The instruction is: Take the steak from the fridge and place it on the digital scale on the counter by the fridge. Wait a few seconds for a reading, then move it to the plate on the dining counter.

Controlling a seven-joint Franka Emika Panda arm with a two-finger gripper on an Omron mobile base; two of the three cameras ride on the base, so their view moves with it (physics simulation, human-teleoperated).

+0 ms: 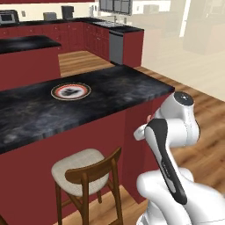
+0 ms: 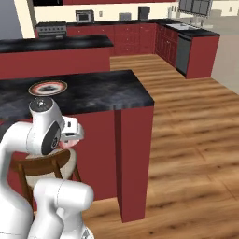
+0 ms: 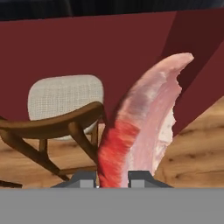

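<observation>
Hand (image 3: 112, 178) pinching the steak (image 3: 140, 127), meat rising from between the fingertips toward 1 o'clock, chair (image 3: 61, 122) at 10 o'clock, plate (image 1: 70, 91) on the counter (image 1: 110, 88)

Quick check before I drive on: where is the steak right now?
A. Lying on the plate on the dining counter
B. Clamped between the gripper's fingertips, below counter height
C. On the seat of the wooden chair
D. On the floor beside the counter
B: in the hand view the steak rises from between the shut gripper fingertips, with the red counter side and the wooden chair behind it, while the plate on the dining counter carries no meat.
</observation>
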